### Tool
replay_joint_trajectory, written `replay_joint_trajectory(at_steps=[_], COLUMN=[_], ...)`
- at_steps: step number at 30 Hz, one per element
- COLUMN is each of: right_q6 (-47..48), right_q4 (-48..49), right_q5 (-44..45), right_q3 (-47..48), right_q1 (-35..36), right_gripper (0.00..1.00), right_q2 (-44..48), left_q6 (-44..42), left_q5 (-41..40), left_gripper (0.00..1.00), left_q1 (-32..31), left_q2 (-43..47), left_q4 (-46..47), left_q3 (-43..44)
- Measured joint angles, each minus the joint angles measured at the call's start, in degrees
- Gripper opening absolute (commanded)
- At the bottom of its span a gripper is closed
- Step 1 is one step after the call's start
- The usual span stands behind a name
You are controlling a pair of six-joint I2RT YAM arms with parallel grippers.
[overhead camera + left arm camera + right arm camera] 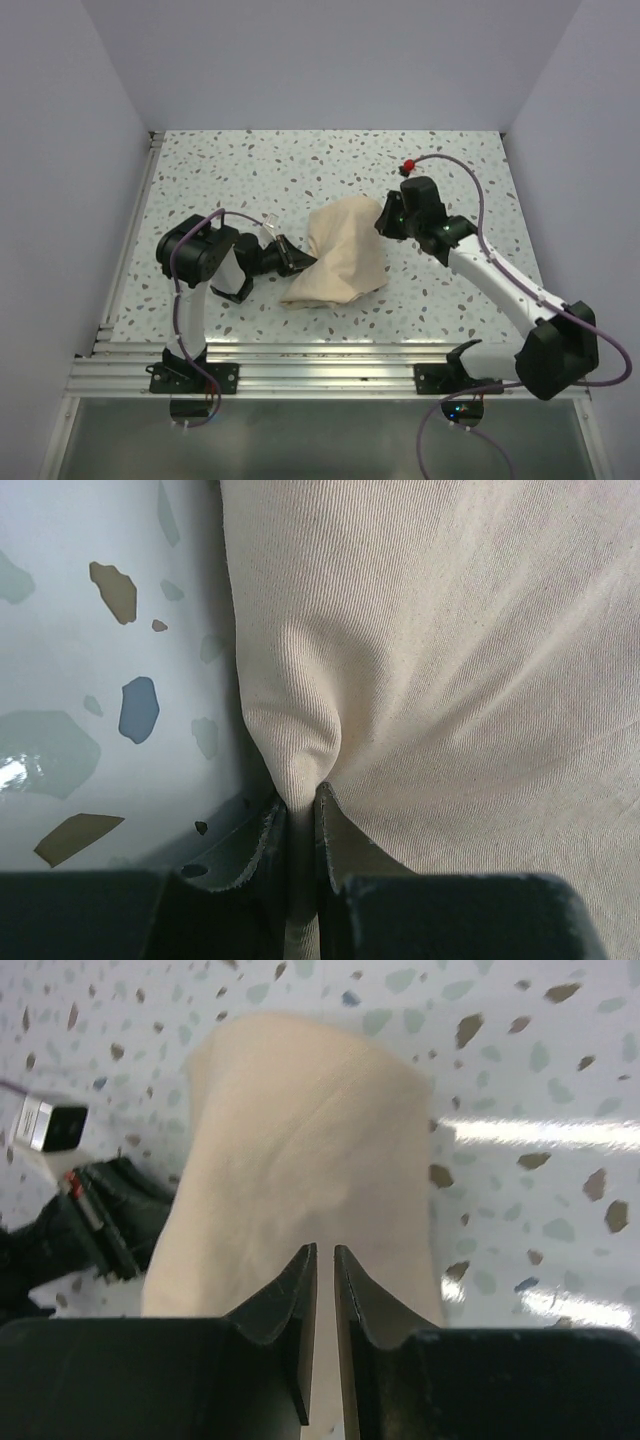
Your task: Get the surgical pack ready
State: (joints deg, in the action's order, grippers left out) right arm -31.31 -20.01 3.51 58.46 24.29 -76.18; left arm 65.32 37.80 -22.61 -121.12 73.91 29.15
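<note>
Cloth [340, 255] between left gripper [298, 262], right gripper [385, 215]

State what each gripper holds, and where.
Left gripper pinches the cloth bundle by a fold on its left edge. Right gripper at the right edge: grip unclear.

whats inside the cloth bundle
Only the cloth's outer folds show, with the left gripper pinching one of them. Whatever may be wrapped inside is fully covered, so the contents cannot be told.
</note>
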Motion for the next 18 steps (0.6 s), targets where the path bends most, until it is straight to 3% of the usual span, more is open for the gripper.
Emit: replay_joint_trajectory(at_steps=[4, 6, 18], right_q6=[0.4, 0.2, -5.1], right_q4=[-6.2, -9.0, -23.9], right_q5=[-0.1, 0.0, 8.2], right_q3=[-1.2, -2.5, -0.5], right_q1=[9.3, 14.1, 32.3], right_gripper=[0.02, 0.0, 0.0], right_q2=[5.3, 7.3, 12.2], left_q6=[0.0, 0.0, 0.0], left_q5=[0.0, 0.0, -0.1], left_gripper=[0.0, 0.0, 0.0], left_q1=[0.0, 0.0, 0.0], left_q2=[0.0, 0.0, 0.1], left_q4=[0.0, 0.0, -0.1], left_q3=[0.0, 0.0, 0.0])
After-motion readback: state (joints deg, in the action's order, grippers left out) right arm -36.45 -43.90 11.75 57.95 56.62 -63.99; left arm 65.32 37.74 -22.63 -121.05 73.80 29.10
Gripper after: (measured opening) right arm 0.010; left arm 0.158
